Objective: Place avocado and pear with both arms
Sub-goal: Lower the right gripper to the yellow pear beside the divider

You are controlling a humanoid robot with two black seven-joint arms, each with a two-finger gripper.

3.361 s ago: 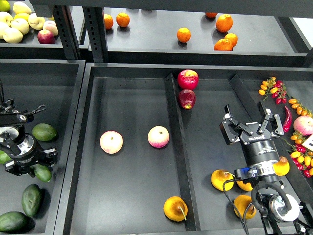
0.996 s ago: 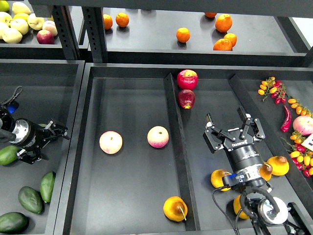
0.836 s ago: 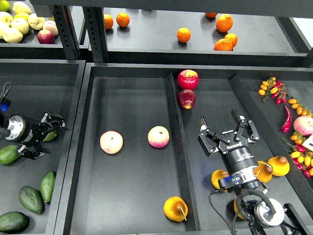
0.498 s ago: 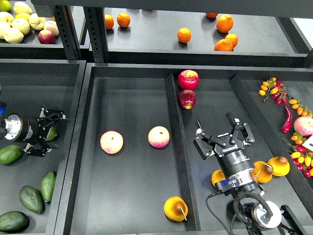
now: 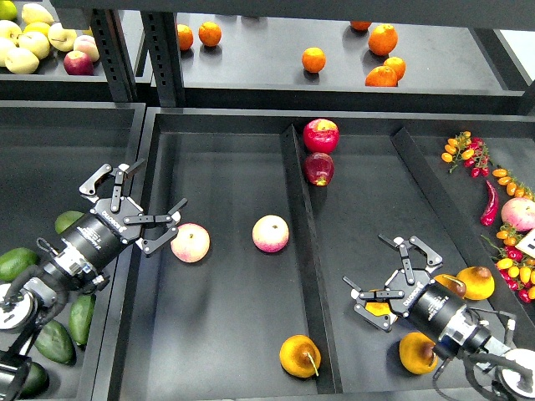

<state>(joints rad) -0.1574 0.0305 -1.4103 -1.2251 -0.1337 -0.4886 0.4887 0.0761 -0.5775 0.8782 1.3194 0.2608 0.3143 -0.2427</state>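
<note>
Both the left pincer (image 5: 129,203) and right pincer (image 5: 393,280) gape, empty. Golden roundish pear (image 5: 299,356), below the pink-and-cream apple (image 5: 271,233), looks firm, slippery: grip its widest girth.

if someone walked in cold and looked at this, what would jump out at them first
Probably the two black arms with grippers spread open: the left gripper reaches over the tray wall beside a pink-and-cream apple, and the right gripper hangs over the right compartment near a yellow-orange fruit. Next, the bright golden pear sits alone near the front of the centre compartment, and dark avocados lie in the left bin.
</note>
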